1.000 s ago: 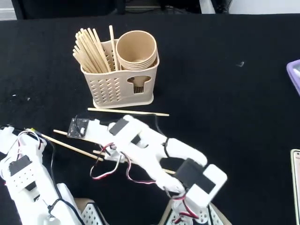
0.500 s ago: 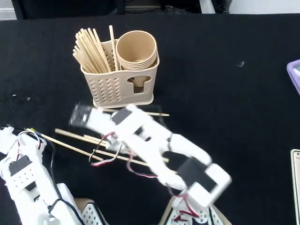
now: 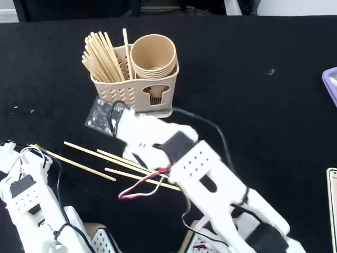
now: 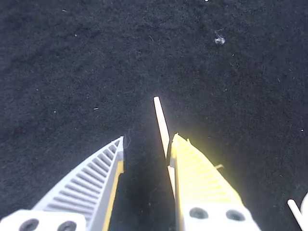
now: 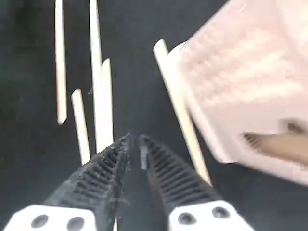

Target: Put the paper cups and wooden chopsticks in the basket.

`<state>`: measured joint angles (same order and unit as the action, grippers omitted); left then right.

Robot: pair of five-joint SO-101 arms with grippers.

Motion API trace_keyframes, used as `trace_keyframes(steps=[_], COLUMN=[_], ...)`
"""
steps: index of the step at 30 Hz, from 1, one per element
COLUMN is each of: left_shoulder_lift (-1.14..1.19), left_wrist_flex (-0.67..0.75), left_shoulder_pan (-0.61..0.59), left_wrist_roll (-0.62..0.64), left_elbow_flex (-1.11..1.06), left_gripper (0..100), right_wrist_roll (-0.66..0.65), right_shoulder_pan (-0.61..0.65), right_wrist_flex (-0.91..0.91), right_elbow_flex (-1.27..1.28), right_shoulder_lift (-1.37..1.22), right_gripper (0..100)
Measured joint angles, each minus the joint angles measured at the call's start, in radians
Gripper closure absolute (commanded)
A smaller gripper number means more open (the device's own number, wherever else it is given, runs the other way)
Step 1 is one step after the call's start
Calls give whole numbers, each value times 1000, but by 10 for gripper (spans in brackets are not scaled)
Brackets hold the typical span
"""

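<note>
Paper cups [image 3: 153, 52] sit stacked in the right compartment of the basket [image 3: 126, 97]. A chopstick bundle [image 3: 100, 59] stands tilted in the left compartment, and one upright stick [image 3: 125, 45] stands beside the divider. The basket stands on the black table [image 3: 263, 137], toward its far side.

Loose chopsticks [image 3: 95, 152] lie flat on the table in front of the basket, several of them at shallow angles, near each other. One more, the outer chopstick [image 3: 79, 165], lies closer to the left arm [image 3: 23, 195].

The right arm [image 3: 202, 171] stretches from the near edge up to the basket's front, with its wrist just in front of the basket wall. Right gripper [image 5: 134, 140]: the jaws are almost together with only a thin gap at the tips, and nothing is clamped. They point down at the table just beside the basket's base. In the right wrist view, a front chopstick [image 5: 177, 103] lies along the basket's bottom edge, touching it or nearly so, just beside the jaw tips. The other loose sticks lie on the far side of the jaws from the basket.

The left arm is at the near left corner. Left gripper [image 4: 147, 139]: the jaws are apart and low over the table, holding nothing. A lone chopstick [image 4: 161, 115] lies on the table between them, close against the inner edge of the yellow jaw, with its end poking past the tips.

A purple object [image 3: 330, 84] is at the table's right edge.
</note>
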<state>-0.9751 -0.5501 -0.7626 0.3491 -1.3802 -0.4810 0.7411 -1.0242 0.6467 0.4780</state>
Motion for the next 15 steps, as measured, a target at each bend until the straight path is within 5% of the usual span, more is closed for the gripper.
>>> trace_keyframes(steps=[7,15], left_shoulder_lift=[0,0], left_wrist_flex=[0,0], left_shoulder_pan=[0,0], left_wrist_roll=[0,0], left_elbow_flex=[0,0], left_gripper=[841,841], right_wrist_roll=[12,11], right_shoulder_pan=[81,120], right_wrist_flex=[221,250], right_elbow_flex=[133,15], right_shoulder_lift=[-262,-540], right_gripper=[836,839])
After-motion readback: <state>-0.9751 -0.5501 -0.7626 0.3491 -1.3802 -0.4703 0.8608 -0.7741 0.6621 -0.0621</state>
